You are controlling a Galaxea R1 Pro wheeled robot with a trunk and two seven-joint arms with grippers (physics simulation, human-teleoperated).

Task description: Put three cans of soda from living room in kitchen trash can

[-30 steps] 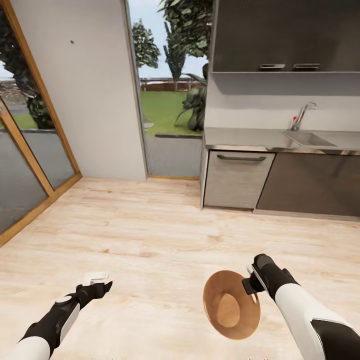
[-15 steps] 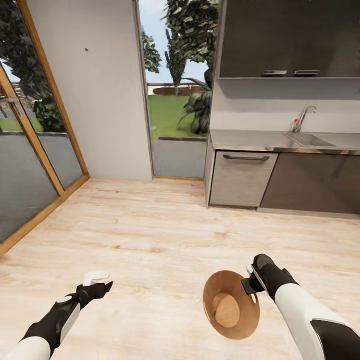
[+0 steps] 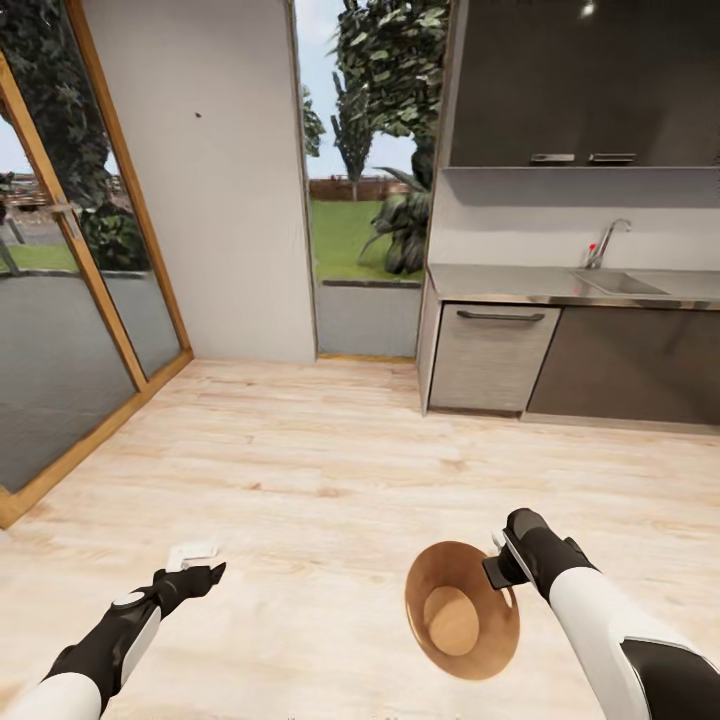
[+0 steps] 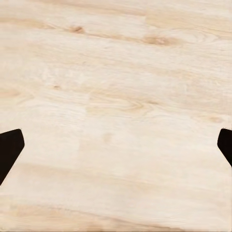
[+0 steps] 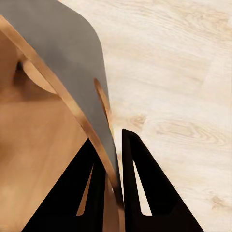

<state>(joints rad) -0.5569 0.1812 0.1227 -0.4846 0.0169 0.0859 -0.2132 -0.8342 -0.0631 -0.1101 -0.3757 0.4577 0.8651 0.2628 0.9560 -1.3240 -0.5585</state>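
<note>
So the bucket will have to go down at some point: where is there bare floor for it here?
The pale wood floor lies bare between the wood-framed glass doors and the grey kitchen cabinets. The steel worktop left of the sink is bare too. The right pincer grips the wood-lined grey bucket by its rim; the left pincer is open.

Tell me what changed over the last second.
The view itself shifted: the wall, glass doors and kitchen cabinets slid right and slightly down, so the camera turned or the robot moved. The right gripper stays shut on the trash can rim; the left gripper stays open and empty over the floor.
</note>
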